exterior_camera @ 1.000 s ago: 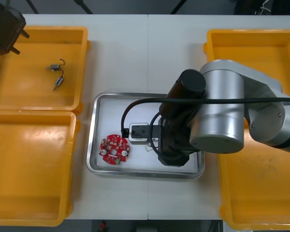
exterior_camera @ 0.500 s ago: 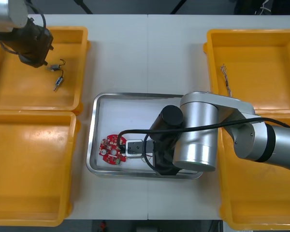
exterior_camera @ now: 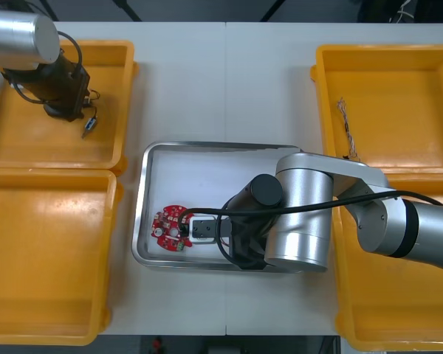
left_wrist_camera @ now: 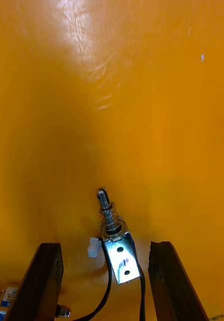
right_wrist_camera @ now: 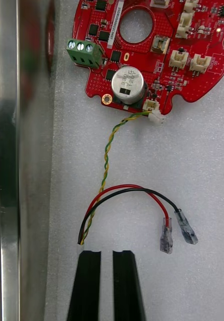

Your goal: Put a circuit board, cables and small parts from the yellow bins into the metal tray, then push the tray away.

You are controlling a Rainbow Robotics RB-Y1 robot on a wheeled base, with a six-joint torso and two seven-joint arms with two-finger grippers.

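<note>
**Step in hand (judged):** small-parts pick on the left side. The board and one cable are already in the tray.

**Left pincer** [left_wrist_camera: 106,245]
- It is positioned low inside the far left yellow bin [exterior_camera: 124,96]. Its fingers are spread wide and nothing is gripped.
- A small metal part [left_wrist_camera: 117,251] lies on the bin floor between the two fingers and is touched by neither.
- The part's pin end is pointed away from the pincer. Thin black leads are trailed back from its body toward the wrist.

**Right pincer** [right_wrist_camera: 106,253]
- It is positioned low over the metal tray [exterior_camera: 207,150] at the middle of the bench [exterior_camera: 221,81]. Its fingers are drawn almost together, with only a slit between them, and nothing is held.
- Just ahead of the tips, a red and black cable [right_wrist_camera: 127,190] is laid in a loop on the tray's white floor, apart from the fingers.
- A twisted yellow-green lead [right_wrist_camera: 109,160] is run from that cable to a white plug at the edge of the circuit board [right_wrist_camera: 152,55].
- The board lies flat near the tray's left wall.

**Also noted:** a thin twisted cable [exterior_camera: 347,125] is left in the far right bin.

**Next move (judged)**
- The left pincer is to be lowered the last bit and closed across the part's square body rather than its pin.
- The trailing leads may drag or snag, so the part should be lifted clear of the bin wall before it is carried to the tray.
- Much of the tray is covered by the right arm, so room must be made there first.
- The tray push is not yet due.
</note>
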